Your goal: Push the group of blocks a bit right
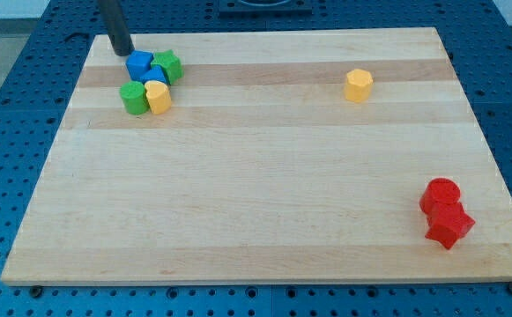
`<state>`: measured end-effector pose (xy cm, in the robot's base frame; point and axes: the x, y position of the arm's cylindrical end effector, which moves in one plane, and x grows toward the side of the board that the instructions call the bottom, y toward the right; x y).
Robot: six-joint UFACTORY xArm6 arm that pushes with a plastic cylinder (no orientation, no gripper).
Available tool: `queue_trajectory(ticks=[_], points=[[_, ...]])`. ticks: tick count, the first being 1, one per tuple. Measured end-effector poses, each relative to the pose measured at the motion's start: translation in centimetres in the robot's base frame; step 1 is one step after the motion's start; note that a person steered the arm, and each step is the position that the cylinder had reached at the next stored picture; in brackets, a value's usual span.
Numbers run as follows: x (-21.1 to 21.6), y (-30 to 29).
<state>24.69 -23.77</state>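
A tight group of blocks sits at the board's upper left: a blue block (139,64) at the top, a second blue block (157,76) beside it, a green block (168,66) at the right, a green block (135,98) at the lower left and a yellow block (158,97) at the lower right. My tip (122,51) stands just up and left of the top blue block, close to it or touching it.
A yellow hexagonal block (358,85) stands alone at the upper right. A red cylinder (440,195) and a red star-shaped block (449,225) sit together at the lower right. The wooden board (256,194) lies on a blue perforated table.
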Motion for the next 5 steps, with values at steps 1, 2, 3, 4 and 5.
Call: queue_trajectory(ticks=[1, 2, 3, 4, 5], points=[[2.2, 0.6], [3.1, 1.9], [4.1, 2.3], [4.1, 2.3], [3.9, 1.6]])
